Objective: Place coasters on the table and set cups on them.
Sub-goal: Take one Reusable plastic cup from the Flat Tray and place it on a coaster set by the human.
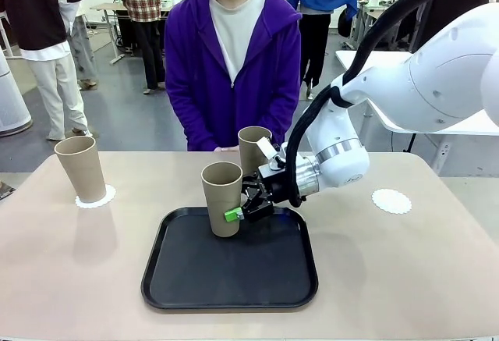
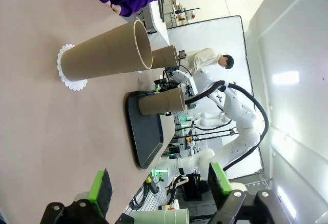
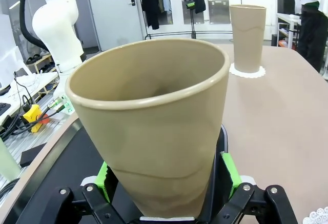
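The right gripper [image 1: 243,210] reaches in over the black tray [image 1: 230,294] with its jaws spread wide, one green pad on each side of the lower body of a cup [image 1: 222,198]; in the right wrist view that cup [image 3: 154,131] stands right between the fingers [image 3: 229,170], and whether the pads already touch its wall I cannot tell; the jaws are apart and not clamped. Just behind the gripper, toward the person, a second cup [image 1: 253,147] stands at the tray's far edge; well off to the gripper's far side a third cup [image 1: 80,168] already sits on a coaster [image 1: 96,197]; behind the arm, on its own side, a bare coaster [image 1: 391,200] waits on the table [image 1: 405,278].

The cup looks light, stiff and matte, so probably not slippery; its taper narrows downward, so a low grip may let it ride up or tip; a hold nearer mid-height seems safer, and with a gentle squeeze.

The left gripper [image 2: 159,185] hangs open above bare tabletop, holding nothing.

The tabletop is smooth beige-tan with rounded corners; beyond it lies a bright open room with people standing about.
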`<act>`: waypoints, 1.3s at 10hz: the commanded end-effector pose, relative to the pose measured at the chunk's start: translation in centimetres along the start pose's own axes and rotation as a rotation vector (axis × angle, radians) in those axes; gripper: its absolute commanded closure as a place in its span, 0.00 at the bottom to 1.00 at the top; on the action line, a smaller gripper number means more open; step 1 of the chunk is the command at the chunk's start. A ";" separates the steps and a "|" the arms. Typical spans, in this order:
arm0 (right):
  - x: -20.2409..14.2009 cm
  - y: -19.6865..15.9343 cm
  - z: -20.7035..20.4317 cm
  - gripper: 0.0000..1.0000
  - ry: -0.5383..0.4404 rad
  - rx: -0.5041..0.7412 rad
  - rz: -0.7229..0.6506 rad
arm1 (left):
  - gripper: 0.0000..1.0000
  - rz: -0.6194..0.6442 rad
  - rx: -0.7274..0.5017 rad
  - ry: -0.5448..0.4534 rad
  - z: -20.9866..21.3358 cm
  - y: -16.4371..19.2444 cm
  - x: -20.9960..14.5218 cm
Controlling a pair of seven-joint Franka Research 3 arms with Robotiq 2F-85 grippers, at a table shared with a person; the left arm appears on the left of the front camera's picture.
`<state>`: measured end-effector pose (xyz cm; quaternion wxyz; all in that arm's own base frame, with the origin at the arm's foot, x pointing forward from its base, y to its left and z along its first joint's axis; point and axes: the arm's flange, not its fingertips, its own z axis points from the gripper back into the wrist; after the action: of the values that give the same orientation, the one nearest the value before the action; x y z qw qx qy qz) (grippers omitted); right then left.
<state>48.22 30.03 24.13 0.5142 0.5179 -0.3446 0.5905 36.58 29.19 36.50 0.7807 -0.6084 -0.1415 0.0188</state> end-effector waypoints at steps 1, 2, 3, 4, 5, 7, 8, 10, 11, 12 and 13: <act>0.0 -0.5 -0.2 0.00 0.000 0.032 0.015 | 0.00 0.000 0.002 -0.002 0.1 -0.2 -0.1; 0.1 -0.4 -0.5 0.00 -0.007 0.042 0.023 | 0.00 0.000 0.002 -0.002 0.1 -0.2 -0.1; 0.1 -0.3 -0.7 0.00 -0.004 0.050 0.037 | 0.00 0.000 0.002 -0.002 0.1 -0.2 -0.1; 0.0 -0.4 -0.8 0.47 -0.024 0.069 0.045 | 0.00 0.000 0.002 -0.002 0.1 -0.2 -0.1; -0.1 -0.3 -0.7 0.59 -0.014 0.070 0.049 | 0.00 0.000 0.002 -0.002 0.1 -0.2 -0.1; -0.2 -0.3 -0.5 1.00 -0.015 0.071 0.051 | 0.00 0.000 0.002 -0.002 0.1 -0.2 -0.1; -0.2 -0.2 -0.4 1.00 -0.017 0.074 0.056 | 0.00 0.000 0.002 -0.002 0.1 -0.2 -0.1; 0.5 0.4 0.0 0.76 -0.026 0.049 0.034 | 0.00 0.000 0.002 -0.002 0.1 -0.2 -0.1; 2.1 1.7 0.5 0.76 -0.036 0.016 0.016 | 0.00 0.000 0.002 -0.002 0.1 -0.2 -0.1; 4.5 3.2 1.6 0.76 -0.058 -0.012 -0.007 | 0.00 0.000 0.002 -0.002 0.1 -0.2 -0.1; 7.5 4.7 3.6 0.76 -0.077 -0.068 -0.032 | 0.00 0.000 0.002 -0.002 0.1 -0.2 -0.1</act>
<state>47.08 28.93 28.82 0.5060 0.5264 -0.3613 0.5800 36.58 29.20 36.49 0.7806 -0.6085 -0.1414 0.0189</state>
